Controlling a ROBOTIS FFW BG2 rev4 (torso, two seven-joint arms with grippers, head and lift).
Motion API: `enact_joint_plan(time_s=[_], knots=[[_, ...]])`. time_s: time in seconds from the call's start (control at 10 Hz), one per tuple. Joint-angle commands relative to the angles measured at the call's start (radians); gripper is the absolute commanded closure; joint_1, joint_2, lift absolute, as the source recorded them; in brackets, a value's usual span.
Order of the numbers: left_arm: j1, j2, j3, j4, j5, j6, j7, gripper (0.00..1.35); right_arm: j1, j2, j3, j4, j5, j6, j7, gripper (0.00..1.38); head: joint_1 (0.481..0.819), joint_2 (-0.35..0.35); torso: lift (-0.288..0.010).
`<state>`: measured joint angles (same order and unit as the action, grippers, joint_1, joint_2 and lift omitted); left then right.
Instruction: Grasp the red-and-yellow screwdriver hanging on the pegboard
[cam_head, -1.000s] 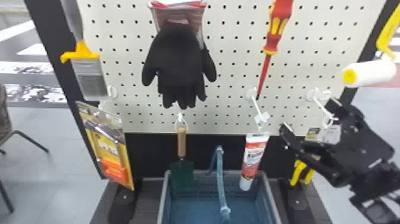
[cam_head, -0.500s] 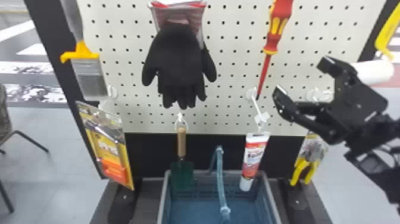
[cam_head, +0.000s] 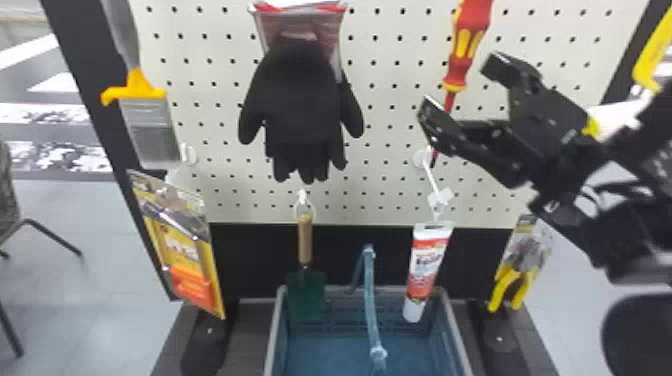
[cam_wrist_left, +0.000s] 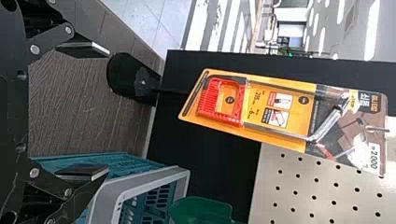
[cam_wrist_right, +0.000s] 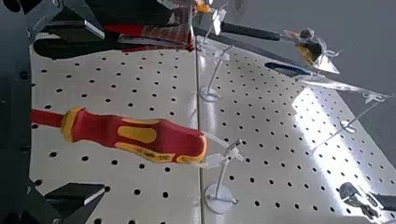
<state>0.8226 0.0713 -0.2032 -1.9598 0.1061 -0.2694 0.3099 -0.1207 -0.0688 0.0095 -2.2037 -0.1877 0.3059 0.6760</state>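
Pale grey tiled floor (cam_head: 107, 245); chair (cam_head: 8, 192), dark thin legs, at head view's left edge; white stripes (cam_head: 50, 80) beyond

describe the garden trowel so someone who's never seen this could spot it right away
Find the white pegboard, then the black gloves hanging on it and the blue, grey-rimmed basket below. The trowel hangs beneath the gloves, blade down, near the basket's far side. Its wooden handle and dark green blade set it apart from the red-and-white tube to its right.
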Motion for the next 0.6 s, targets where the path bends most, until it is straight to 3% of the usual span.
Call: enact_joint_plan(time_s=[0.0,0.5], knots=[[-0.010,0.005,-0.007,0.000,0.003,0.006,0.000,0.40,-0.072,-0.009,0.043,0.062,-0.059,-0.013,0.002,0.14,0.549,0.000,-0.100],[-0.006,0.007,-0.004,0.000,0.004,0.007,0.000,0.40,-0.121,-0.023,0.049,0.018,-0.030,-0.002,-0.001,0.15,0.549,0.000,-0.100]])
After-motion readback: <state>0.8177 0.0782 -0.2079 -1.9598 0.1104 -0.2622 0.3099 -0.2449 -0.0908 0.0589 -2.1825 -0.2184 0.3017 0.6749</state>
